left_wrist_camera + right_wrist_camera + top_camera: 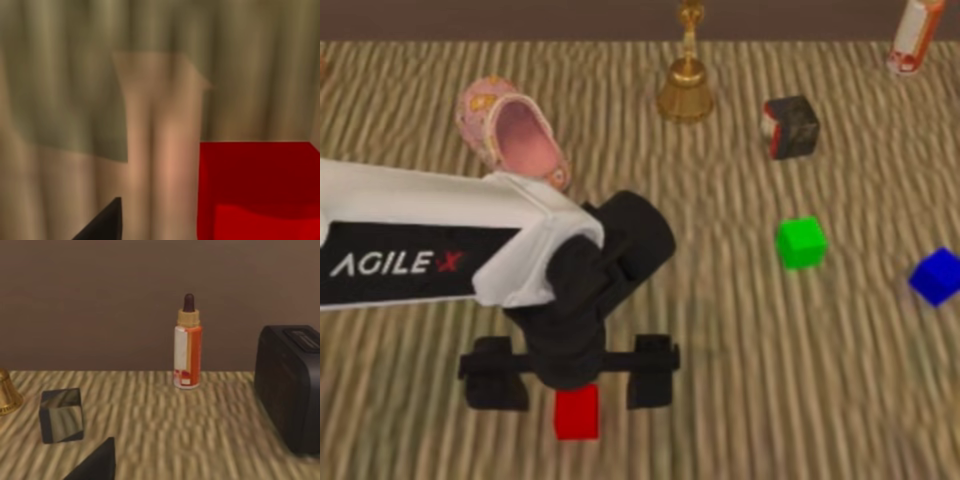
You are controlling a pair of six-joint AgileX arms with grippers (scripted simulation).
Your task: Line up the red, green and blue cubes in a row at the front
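Left end effector (576,372) hangs low at the bench (770,400) front, fingers spread wide. Red cube (577,412) sits on the bench just in front of the gap between them, not pinched. Green cube (801,242) lies well off to the end effector's right and farther back; blue cube (936,276) farther right still. Right end effector cannot be seen in the top view.

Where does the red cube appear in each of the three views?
Top view: the red cube lies at the front, just below the left gripper.
Left wrist view: the cube fills the lower right corner.
Right wrist view: not in it.
Shared landmark: the striped table.
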